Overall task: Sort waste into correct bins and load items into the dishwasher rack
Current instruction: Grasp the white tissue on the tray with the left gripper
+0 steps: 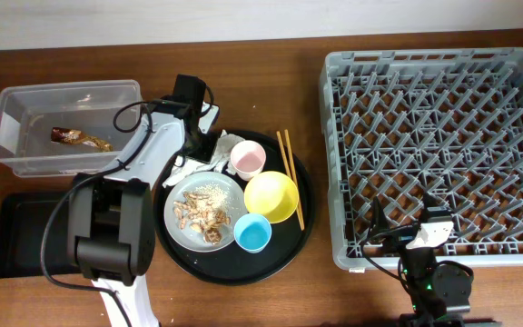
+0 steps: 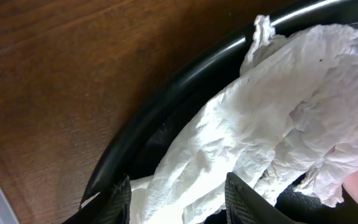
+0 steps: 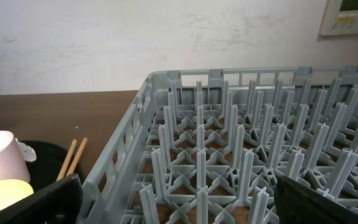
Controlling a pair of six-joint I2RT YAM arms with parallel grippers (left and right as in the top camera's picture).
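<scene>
Landmark: all places are given from the large round black tray (image 1: pixel 234 272).
Task's thing: the crumpled white paper napkin (image 2: pixel 260 124) is seen draped just inside the tray's upper-left rim, beside the small pink cup (image 1: pixel 247 159).
Left gripper (image 2: pixel 176 202): held right over that rim, jaws parted at a middling width, with the napkin's lower end lying between them. A firm pinch is not yet shown.
Key relation: in the left wrist view the napkin's long axis is run from the fingers up and rightward, along the tray's rim, so only its near tail is straddled.
Right gripper (image 3: pixel 179 208): spread wide, nothing held, parked well to the tray's right at the near edge of the large square grey plastic rack (image 1: pixel 434 145).
Nearer arm: the left, plainly.
Destination: judged to be a bin left of the tray. A small brown wrapper (image 1: pixel 80 138) is already held in the clear rectangular plastic tub (image 1: pixel 66 88), up-left of the tray.
</scene>
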